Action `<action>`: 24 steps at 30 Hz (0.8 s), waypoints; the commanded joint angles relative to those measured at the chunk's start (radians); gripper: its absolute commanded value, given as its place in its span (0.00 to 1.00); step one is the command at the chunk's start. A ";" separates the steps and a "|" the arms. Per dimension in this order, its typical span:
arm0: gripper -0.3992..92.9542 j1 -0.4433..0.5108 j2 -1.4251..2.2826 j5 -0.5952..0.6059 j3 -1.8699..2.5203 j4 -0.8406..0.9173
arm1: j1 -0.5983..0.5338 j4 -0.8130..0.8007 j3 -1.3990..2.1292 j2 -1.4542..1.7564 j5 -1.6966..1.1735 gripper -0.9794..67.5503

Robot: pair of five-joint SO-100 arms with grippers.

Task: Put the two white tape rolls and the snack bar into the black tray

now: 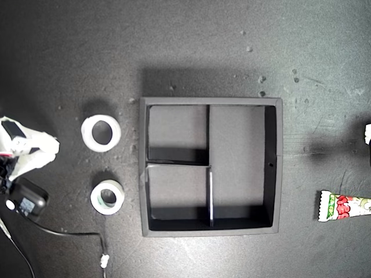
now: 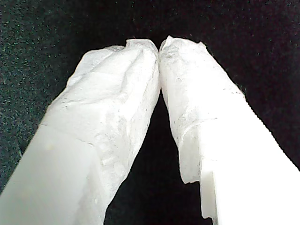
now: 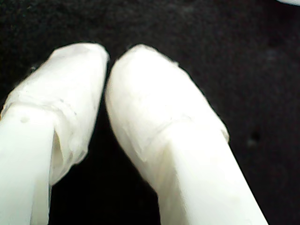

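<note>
My first gripper (image 2: 159, 47) and my second gripper (image 3: 107, 65) are both closed on nothing. The square black tray (image 1: 277, 168) has nothing in it. The long green and red snack bar (image 1: 345, 207) lies on the dark surface, at the exterior view's right edge.

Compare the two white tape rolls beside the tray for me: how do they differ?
The upper tape roll is wider with a plain white ring; the lower tape roll is smaller with a greenish-grey inner core. The upper one lies farther from the black tray than the lower one. Both lie flat on the dark surface at the exterior view's left, outside the tray.
</note>
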 commanded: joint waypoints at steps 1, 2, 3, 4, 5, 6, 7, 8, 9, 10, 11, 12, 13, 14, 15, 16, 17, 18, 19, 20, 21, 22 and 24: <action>0.01 -0.025 0.048 -0.003 0.055 0.038 | 0.097 0.012 0.012 -0.008 -0.104 0.01; 0.01 -0.025 0.048 0.000 0.055 0.038 | 0.097 0.012 0.012 -0.008 -0.104 0.01; 0.01 -0.025 0.048 0.002 0.055 0.038 | 0.097 0.012 0.012 -0.008 -0.104 0.01; 0.01 -0.025 0.048 0.002 0.055 0.038 | 0.097 0.012 0.012 -0.008 -0.104 0.01; 0.01 -0.025 0.048 0.002 0.055 0.038 | 0.097 0.012 0.012 -0.008 -0.104 0.01; 0.01 -0.025 0.048 0.002 0.055 0.038 | 0.097 0.012 0.012 -0.008 -0.104 0.01; 0.01 -0.025 0.048 0.002 0.055 0.038 | 0.097 0.012 0.012 -0.008 -0.104 0.01; 0.01 -0.025 0.048 0.002 0.055 0.038 | 0.097 0.012 0.012 -0.008 -0.104 0.01; 0.01 -0.025 0.048 0.002 0.055 0.038 | 0.097 0.012 0.012 -0.008 -0.104 0.01; 0.01 -0.025 0.048 0.002 0.055 0.038 | 0.097 0.012 0.012 -0.008 -0.104 0.01; 0.01 -0.026 0.048 0.002 0.055 0.038 | 0.097 0.012 0.012 -0.008 -0.104 0.01; 0.01 -0.028 0.048 0.002 0.055 0.038 | 0.097 0.012 0.012 -0.008 -0.104 0.01; 0.01 -0.029 0.048 0.002 0.055 0.038 | 0.097 0.012 0.012 -0.008 -0.104 0.01; 0.01 -0.029 0.048 0.002 0.055 0.038 | 0.097 0.012 0.012 -0.008 -0.104 0.01; 0.01 -0.028 0.048 0.002 0.055 0.038 | 0.097 0.012 0.012 -0.008 -0.104 0.01; 0.01 -0.028 0.048 0.002 0.055 0.038 | 0.097 0.012 0.012 -0.008 -0.104 0.01; 0.01 -0.028 0.048 0.002 0.055 0.038 | 0.097 0.012 0.012 -0.008 -0.104 0.01; 0.01 -0.028 0.048 0.002 0.055 0.038 | 0.097 0.012 0.012 -0.008 -0.104 0.01; 0.01 -0.032 0.048 0.002 0.055 0.038 | 0.097 0.012 0.012 -0.008 -0.104 0.01; 0.01 -0.032 0.048 0.002 0.055 0.038 | 0.097 0.012 0.012 -0.008 -0.104 0.01; 0.01 -0.032 0.048 0.002 0.055 0.038 | 0.097 0.012 0.012 -0.008 -0.104 0.01; 0.01 -0.032 0.048 0.002 0.055 0.038 | 0.097 0.012 0.012 -0.008 -0.104 0.01; 0.01 -0.032 0.048 0.002 0.055 0.038 | 0.097 0.012 0.012 -0.008 -0.104 0.01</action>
